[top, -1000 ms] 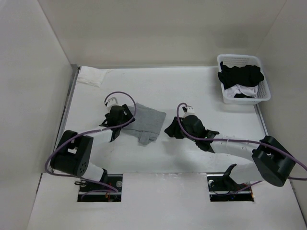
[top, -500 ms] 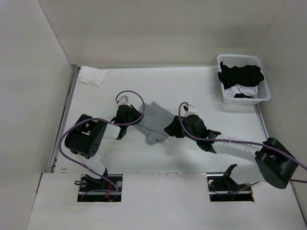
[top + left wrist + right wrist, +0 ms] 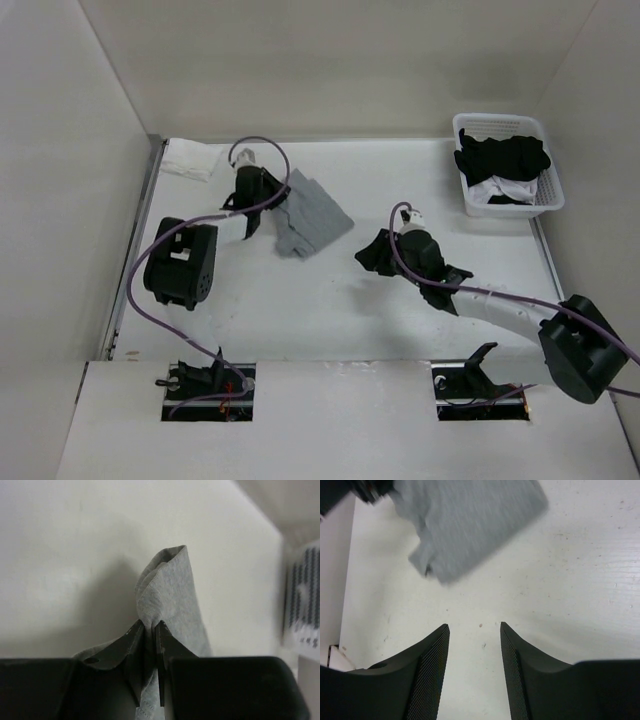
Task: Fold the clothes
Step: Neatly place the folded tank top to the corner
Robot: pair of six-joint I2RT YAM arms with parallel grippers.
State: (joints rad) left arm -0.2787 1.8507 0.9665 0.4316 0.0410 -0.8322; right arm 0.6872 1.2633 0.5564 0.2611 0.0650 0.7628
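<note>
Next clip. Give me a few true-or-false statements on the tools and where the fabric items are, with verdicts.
1. The left tool is shut on the grey top. True.
2. The right tool also grips the top. False: it is open, empty and apart from it.
3. The basket holds black and white garments. True.
4. The grey top lies in the basket. False: it is at the left tool, over the table.
5. A white cloth lies at the far left corner. True.

White table [image 3: 330,310]; plain off-white walls [image 3: 300,70] on three sides; even light.
</note>
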